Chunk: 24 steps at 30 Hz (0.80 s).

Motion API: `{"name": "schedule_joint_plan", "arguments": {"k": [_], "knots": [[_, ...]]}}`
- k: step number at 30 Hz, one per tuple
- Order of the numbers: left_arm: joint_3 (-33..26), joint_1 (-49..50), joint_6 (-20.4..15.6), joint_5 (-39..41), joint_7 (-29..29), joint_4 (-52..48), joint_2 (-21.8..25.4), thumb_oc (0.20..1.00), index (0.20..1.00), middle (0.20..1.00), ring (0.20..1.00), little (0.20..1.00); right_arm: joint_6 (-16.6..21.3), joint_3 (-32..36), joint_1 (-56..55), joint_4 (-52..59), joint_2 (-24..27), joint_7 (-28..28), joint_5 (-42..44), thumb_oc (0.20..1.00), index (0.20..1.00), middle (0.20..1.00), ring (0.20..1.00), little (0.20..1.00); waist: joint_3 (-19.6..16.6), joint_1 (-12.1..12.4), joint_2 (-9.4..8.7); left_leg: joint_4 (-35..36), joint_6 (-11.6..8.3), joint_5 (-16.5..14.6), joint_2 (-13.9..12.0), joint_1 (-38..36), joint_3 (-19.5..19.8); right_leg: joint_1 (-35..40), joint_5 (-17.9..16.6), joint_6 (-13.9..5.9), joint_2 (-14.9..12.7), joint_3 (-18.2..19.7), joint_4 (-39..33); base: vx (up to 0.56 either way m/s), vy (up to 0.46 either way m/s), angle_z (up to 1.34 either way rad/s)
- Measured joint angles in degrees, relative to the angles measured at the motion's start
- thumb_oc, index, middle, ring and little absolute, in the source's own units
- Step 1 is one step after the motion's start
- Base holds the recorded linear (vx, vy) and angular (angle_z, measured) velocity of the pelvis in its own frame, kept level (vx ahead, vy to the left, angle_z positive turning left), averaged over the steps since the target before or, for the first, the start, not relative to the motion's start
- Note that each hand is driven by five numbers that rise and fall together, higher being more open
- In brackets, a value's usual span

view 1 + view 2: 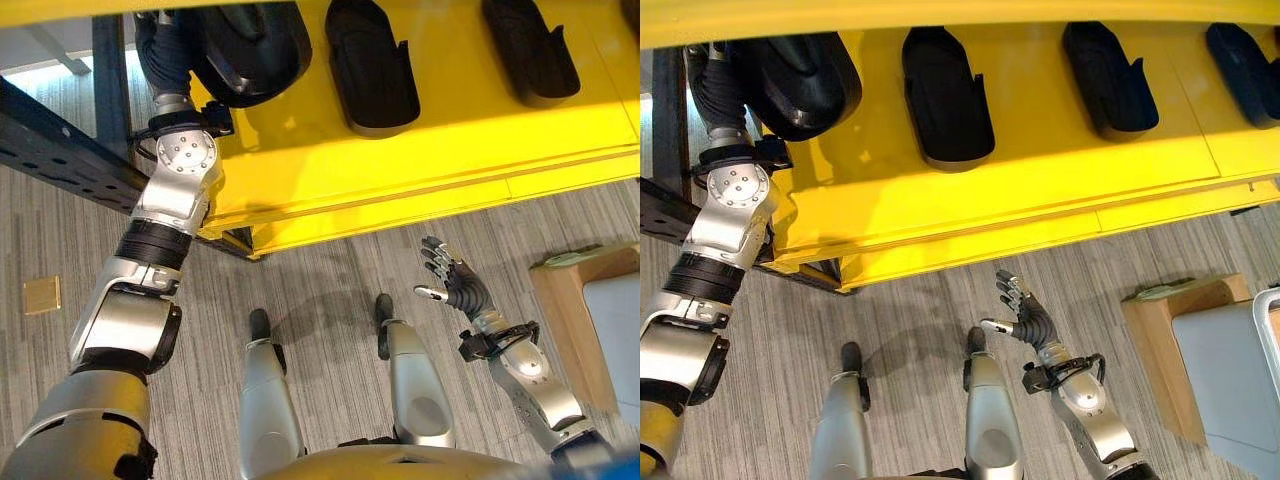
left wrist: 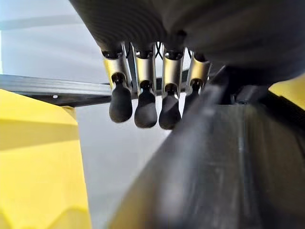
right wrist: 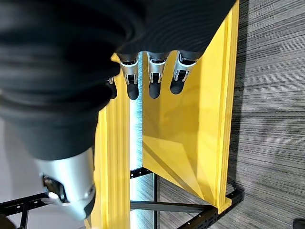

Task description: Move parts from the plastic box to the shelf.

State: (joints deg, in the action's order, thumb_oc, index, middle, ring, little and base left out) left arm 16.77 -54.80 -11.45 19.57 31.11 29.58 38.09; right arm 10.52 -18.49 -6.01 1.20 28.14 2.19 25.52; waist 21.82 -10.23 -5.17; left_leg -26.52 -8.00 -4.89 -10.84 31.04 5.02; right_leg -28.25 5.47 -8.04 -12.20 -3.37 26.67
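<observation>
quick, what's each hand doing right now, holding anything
Left hand: up at the yellow shelf beside a black part; cannot tell whether it grips it.
Right hand: open, fingers relaxed, holding nothing, low over the floor.

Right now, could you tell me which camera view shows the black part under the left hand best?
The right eye view: the black part lies mostly in view on the yellow shelf. The left eye view crops it at the frame's top. In the left wrist view it is a dark close-up blur beside the left hand fingers.
</observation>
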Motion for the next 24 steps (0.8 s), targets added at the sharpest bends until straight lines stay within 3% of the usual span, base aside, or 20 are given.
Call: {"name": "schedule_joint_plan", "arguments": {"k": [5, 11, 24], "knots": [[4.88, -2.65, 3.01, -1.28, -4.49, 6.02, 1.02, 0.2, 0.2, 0.2, 0.2, 0.2, -0.08, 0.02, -2.46, 0.06, 0.04, 1.82, 0.79, 1.0, 1.0, 1.0, 1.0, 1.0, -0.11, -0.09, 0.24, -0.09, -0.04, 0.07, -0.05, 1.08, -0.01, -1.43, 0.54, 0.47, 0.03, 0.01, 1.13, -0.01, 0.003, 0.02], [5.27, -2.72, 4.33, -1.22, -6.27, 9.71, 0.6, 0.2, 0.2, 0.2, 0.2, 0.2, -0.34, -0.01, -2.89, 0.07, 0.08, 2.64, 1.98, 1.0, 1.0, 1.0, 1.0, 1.0, -0.15, -0.64, 0.33, -0.63, -0.35, 0.47, -0.07, 2.05, -0.03, -2.61, 0.82, 0.29, 0.09, -0.21, 2.31, 0.0, 0.001, 0.01], [3.09, -3.19, 6.14, 6.89, -8.23, 19.19, -1.14, 0.2, 0.2, 0.2, 0.2, 0.2, -1.41, -0.13, -2.76, 0.09, 0.15, 2.64, 2.32, 1.0, 1.0, 1.0, 1.0, 1.0, -0.16, -1.25, 0.36, -0.61, -0.63, 0.63, -0.22, 3.25, 0.14, -4.49, 1.58, 0.63, 0.12, -0.25, 3.83, 0.0, 0.0, 0.0]]}}
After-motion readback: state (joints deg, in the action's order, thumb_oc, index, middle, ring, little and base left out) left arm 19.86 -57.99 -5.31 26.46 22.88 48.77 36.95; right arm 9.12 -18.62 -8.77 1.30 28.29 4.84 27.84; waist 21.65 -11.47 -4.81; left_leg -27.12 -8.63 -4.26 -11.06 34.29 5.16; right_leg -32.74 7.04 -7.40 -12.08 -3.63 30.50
